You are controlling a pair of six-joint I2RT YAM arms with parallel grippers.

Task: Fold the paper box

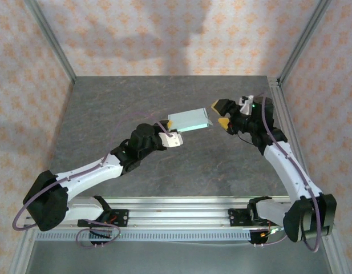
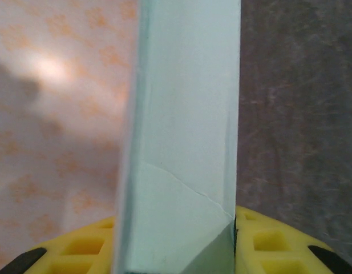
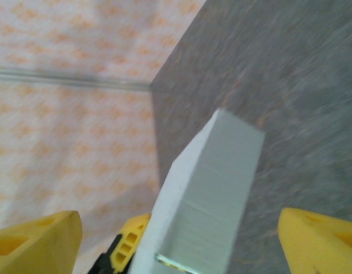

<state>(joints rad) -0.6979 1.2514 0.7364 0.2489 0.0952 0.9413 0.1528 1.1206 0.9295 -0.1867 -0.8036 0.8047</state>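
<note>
Paper box (image 1: 190,120), a small mint-green block, is pinched at its near end by my left gripper (image 1: 173,138) and seemingly held off the counter (image 1: 164,171), so its free end points at my right gripper (image 1: 222,113), spread wide just beyond that end, probably to press a flap shut.

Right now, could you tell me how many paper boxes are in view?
1: the box, clamped in the left fingers, its other end just short of the open right fingers.
</note>
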